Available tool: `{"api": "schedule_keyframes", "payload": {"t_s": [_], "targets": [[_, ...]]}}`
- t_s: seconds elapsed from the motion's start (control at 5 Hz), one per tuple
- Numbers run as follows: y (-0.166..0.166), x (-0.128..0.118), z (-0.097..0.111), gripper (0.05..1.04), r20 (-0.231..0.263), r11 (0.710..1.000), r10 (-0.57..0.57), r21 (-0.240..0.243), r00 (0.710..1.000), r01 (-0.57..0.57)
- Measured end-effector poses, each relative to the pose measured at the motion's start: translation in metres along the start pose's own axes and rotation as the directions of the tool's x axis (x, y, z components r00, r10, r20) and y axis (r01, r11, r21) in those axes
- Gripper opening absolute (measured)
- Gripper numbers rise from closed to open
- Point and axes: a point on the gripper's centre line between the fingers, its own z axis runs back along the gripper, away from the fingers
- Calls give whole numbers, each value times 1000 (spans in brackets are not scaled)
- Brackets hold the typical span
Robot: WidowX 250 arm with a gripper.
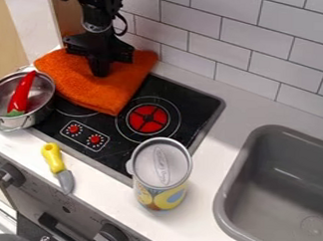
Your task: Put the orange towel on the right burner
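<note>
The orange towel [102, 90] lies over the back left of the black stove top, covering most of the left burner, with its far edge by the tiled wall. My gripper [99, 70] hangs down at the upper left, its tip against or just over the towel's upper middle. Whether it holds any cloth cannot be told. The right burner [148, 119], a red disc with a black cross inside white rings, is uncovered, just right of the towel's lower corner.
A metal pot [39, 108] with a red pepper [22, 91] stands left of the towel. A yellow-handled knife [54, 159] lies in front of the stove. A tall can [161, 175] stands at the stove's front right corner. A grey sink [228, 187] is at the right.
</note>
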Motion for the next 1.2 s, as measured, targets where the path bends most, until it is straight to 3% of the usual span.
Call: {"api": "schedule_keyframes", "payload": {"t_s": [0.4, 1.2], "targets": [[-29, -19, 10, 52, -38, 998, -20, -60, 999, 18], [-89, -41, 20, 52, 23, 981, -81, -174, 996, 84]]}}
